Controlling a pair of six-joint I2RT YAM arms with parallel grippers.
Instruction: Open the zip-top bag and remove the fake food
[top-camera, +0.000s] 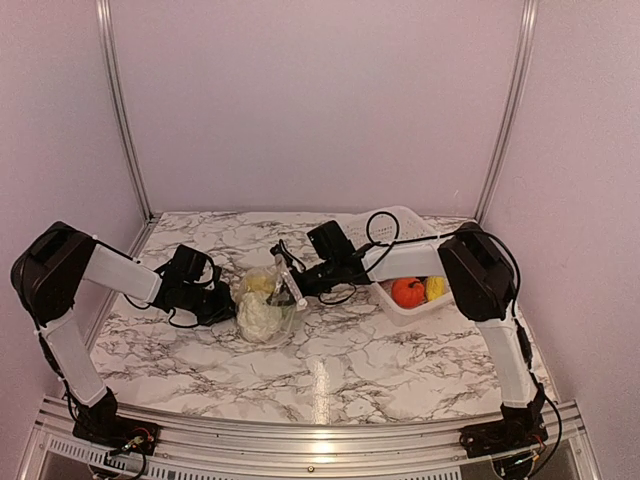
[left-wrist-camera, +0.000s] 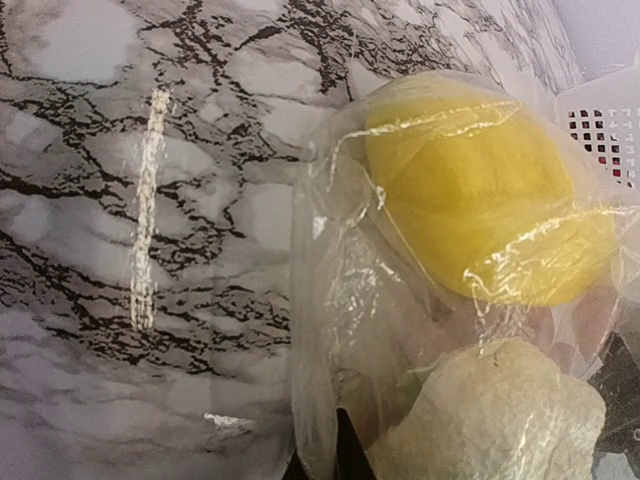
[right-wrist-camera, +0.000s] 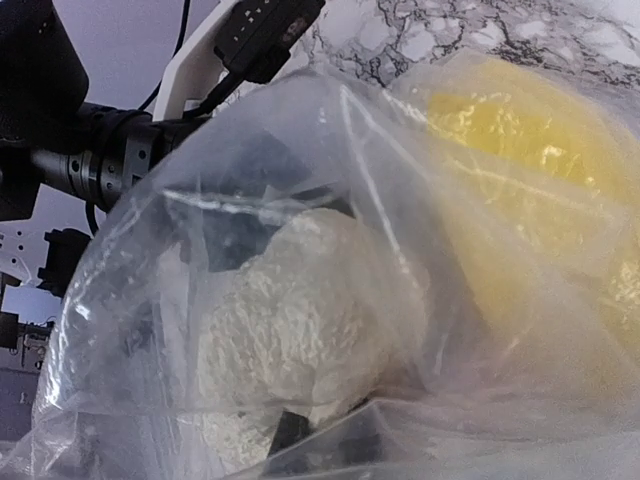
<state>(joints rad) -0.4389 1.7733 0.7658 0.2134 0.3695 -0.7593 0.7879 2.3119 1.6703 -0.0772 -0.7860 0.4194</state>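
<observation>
Seems pinched shut on the zip-top bag with left tool and right tool. Could tear it or spill the fake food if tugged hard.

Right gripper fingertips hidden behind zip-top bag (wrist view); basket cut off at edge.

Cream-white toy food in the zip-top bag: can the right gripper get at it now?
Probably not. The right gripper is shut on the zip-top bag, and its film covers the cream-white toy food on the side facing that gripper.
</observation>
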